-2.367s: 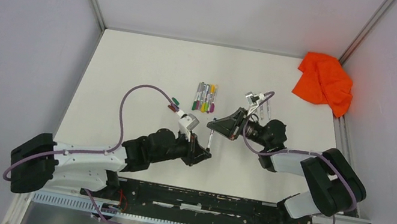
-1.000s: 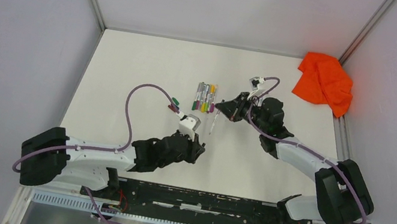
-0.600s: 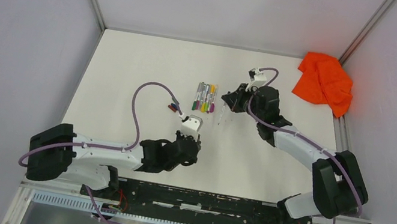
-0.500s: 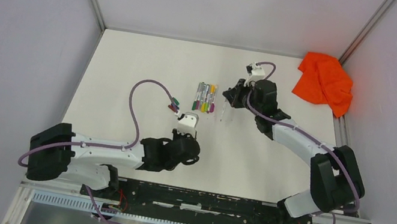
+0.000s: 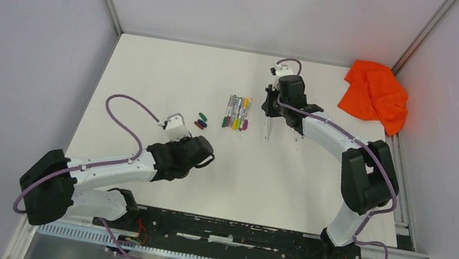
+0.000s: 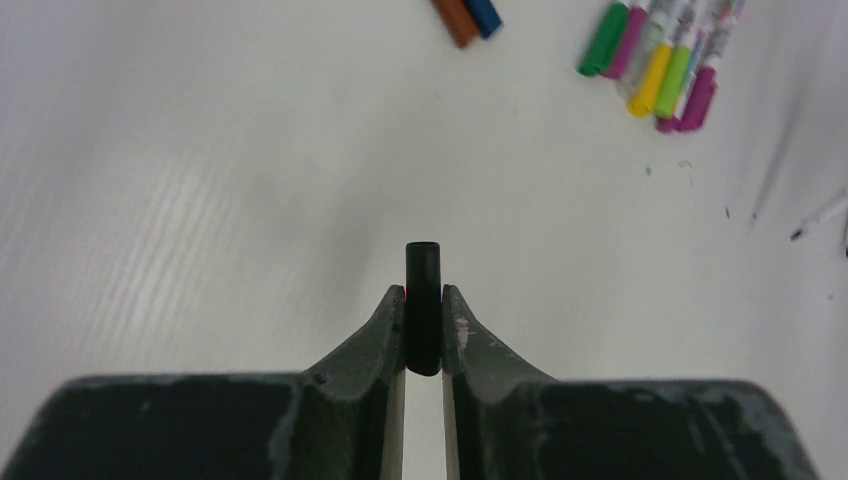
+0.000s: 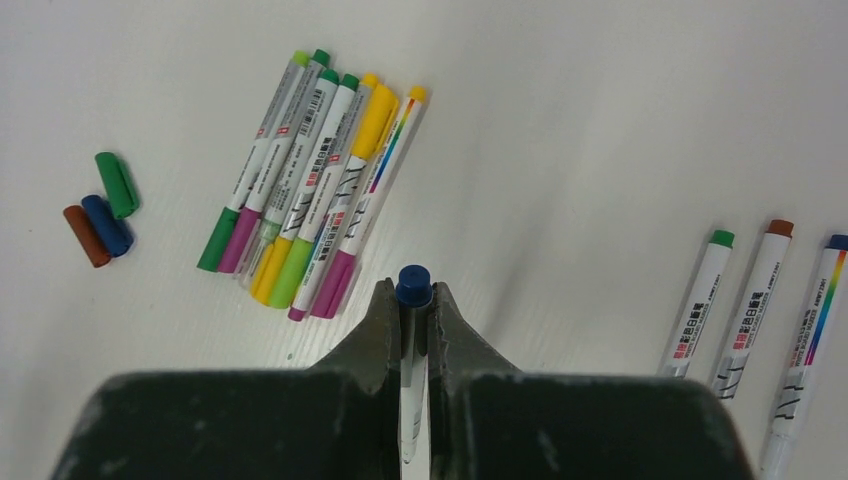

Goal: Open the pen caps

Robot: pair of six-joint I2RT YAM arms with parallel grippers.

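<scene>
My left gripper (image 6: 424,300) is shut on a short black pen cap (image 6: 423,300), held above bare table; in the top view this gripper (image 5: 203,154) sits left of centre. My right gripper (image 7: 414,300) is shut on a grey-white pen (image 7: 413,380) with a blue end (image 7: 414,284). In the top view that gripper (image 5: 268,108) hangs just right of a row of capped pens (image 5: 236,112). The row (image 7: 310,190) has green, purple, yellow and magenta caps. Three loose pen caps (image 7: 105,210), green, blue and brown, lie to its left.
Three uncapped pens (image 7: 750,305) lie side by side on the table right of my right gripper. An orange cloth (image 5: 375,92) is crumpled in the far right corner. The loose caps (image 5: 200,122) lie just beyond my left gripper.
The left arm has drawn back and swung left with the black cap. The right arm has carried the pen farther away, to just right of the capped row.
</scene>
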